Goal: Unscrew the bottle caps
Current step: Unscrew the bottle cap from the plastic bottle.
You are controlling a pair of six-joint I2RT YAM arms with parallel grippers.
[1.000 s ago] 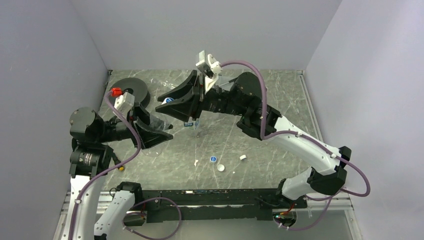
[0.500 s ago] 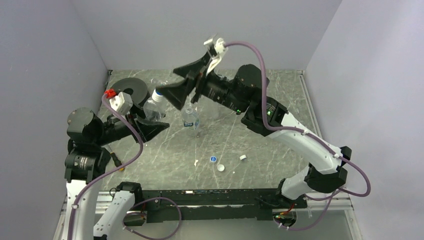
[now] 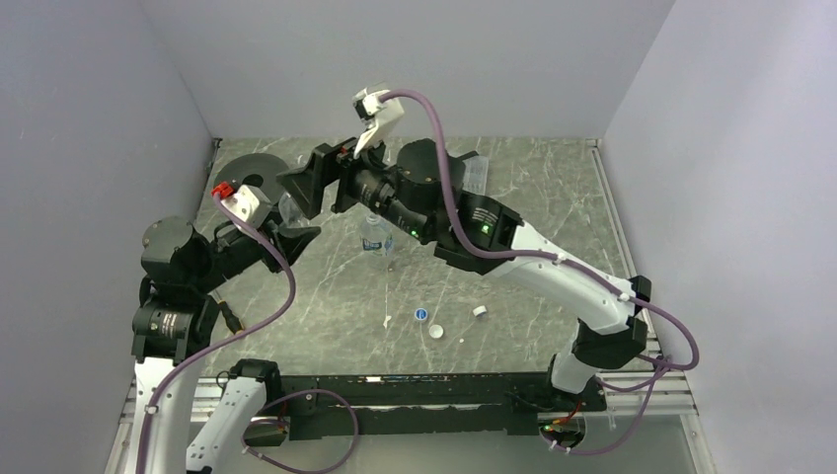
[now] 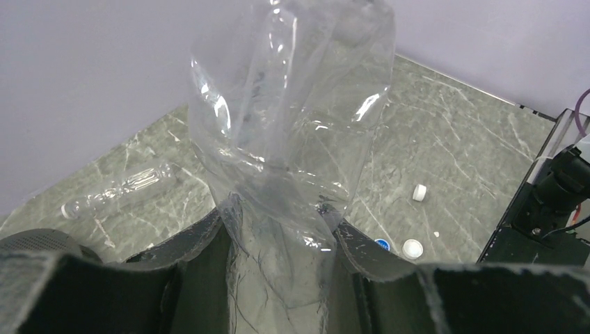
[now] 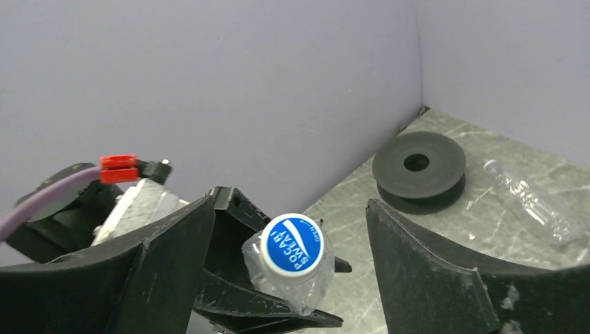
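Note:
My left gripper (image 4: 282,233) is shut on the crumpled lower end of a clear bottle (image 4: 292,132) and holds it off the table at the left (image 3: 293,235). Its blue-topped white cap (image 5: 293,244) points at my right gripper (image 5: 291,209). That gripper is open, its fingers (image 5: 163,257) standing apart on both sides of the cap without touching it (image 3: 302,188). A short labelled bottle (image 3: 375,235) stands upright mid-table. Three loose caps (image 3: 435,332) lie nearer the front.
A black disc (image 3: 252,178) lies at the back left, with a slim clear bottle (image 5: 532,202) lying beside it. A clear tray (image 3: 476,174) sits at the back behind the right arm. The left wall is close to both grippers.
My right gripper has opened, swung left and turned to face the held bottle's cap. The left gripper has moved the bottle and kept its grip.

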